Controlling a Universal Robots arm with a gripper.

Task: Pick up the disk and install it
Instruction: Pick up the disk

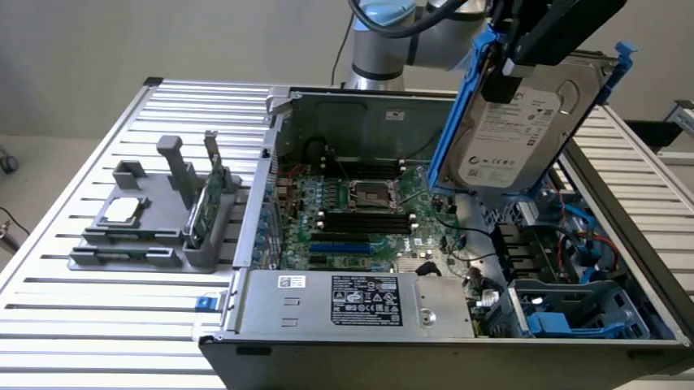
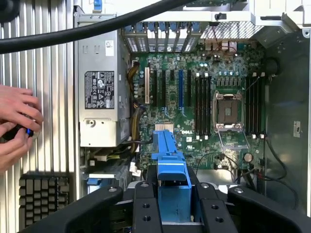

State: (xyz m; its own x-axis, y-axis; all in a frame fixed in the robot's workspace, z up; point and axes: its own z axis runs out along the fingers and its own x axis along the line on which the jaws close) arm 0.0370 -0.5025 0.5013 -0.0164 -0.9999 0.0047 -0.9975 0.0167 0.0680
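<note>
The pincer [image 2: 169, 201] clamps its black fingers [image 2: 146, 201] on both sides of the disk [image 2: 165, 148], seen as a blue rail. Beyond lies an open computer case [image 2: 286, 97]: a green Dell motherboard [image 2: 194, 111] with its CPU socket [image 2: 228, 109], and a grey power supply [image 2: 102, 92] beside the board. A black cable [image 2: 97, 29] crosses in front. A person's hands [image 2: 17, 116] hover over the slatted worktop [image 2: 53, 73], near a keyboard [image 2: 41, 196].

We log the disk [image 1: 515, 134] as matt silver-grey metal with a white paper label. Its rails [image 1: 457, 106] are glossy blue plastic. Table [image 1: 65, 325]: ribbed bare metal, satin. Power supply [image 1: 292, 313]: dull grey sheet metal. Holder [image 1: 152, 219]: matt grey plastic.
</note>
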